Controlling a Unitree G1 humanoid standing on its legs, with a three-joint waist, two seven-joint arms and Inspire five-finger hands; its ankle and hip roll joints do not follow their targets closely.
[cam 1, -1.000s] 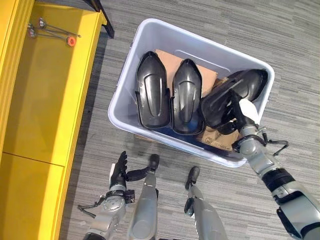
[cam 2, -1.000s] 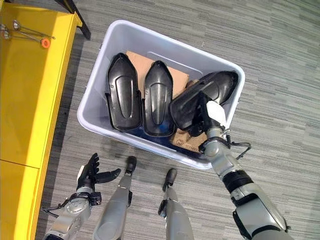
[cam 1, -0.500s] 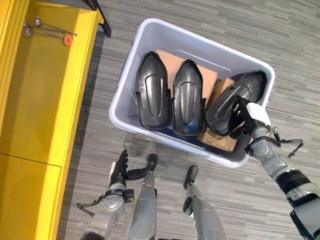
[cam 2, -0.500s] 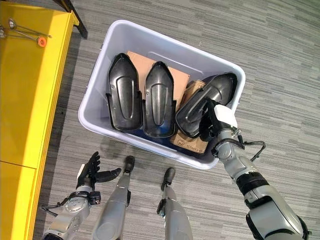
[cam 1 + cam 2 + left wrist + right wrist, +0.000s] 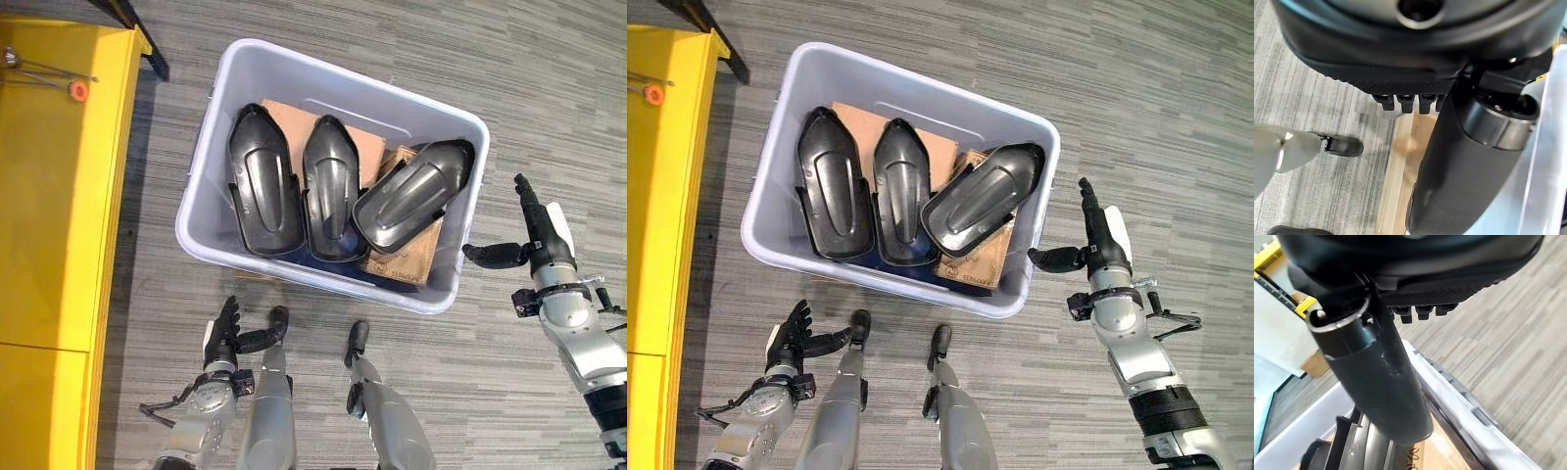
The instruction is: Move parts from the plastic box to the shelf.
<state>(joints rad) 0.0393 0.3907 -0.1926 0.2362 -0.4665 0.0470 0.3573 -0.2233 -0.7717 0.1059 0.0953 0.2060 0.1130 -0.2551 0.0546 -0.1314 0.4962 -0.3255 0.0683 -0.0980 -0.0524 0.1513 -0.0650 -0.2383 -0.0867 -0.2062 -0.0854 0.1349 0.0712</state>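
Three black parts (image 5: 338, 191) lie in the plastic box (image 5: 458, 113) on the floor, rightmost tilted on cardboard (image 5: 407, 259). Right hand (image 5: 537, 240) at box's 3 o'clock, outside, fingers straight, empty. Left hand (image 5: 221, 338) at 7 o'clock, fingers relaxed, empty. Yellow shelf (image 5: 59, 196) at 9 o'clock.

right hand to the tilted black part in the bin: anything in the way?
The box's right wall stands between them. The right hand, open, is outside the plastic box, beside that wall; the tilted black part lies inside, leaning on the middle part. Nothing lies over it from above.
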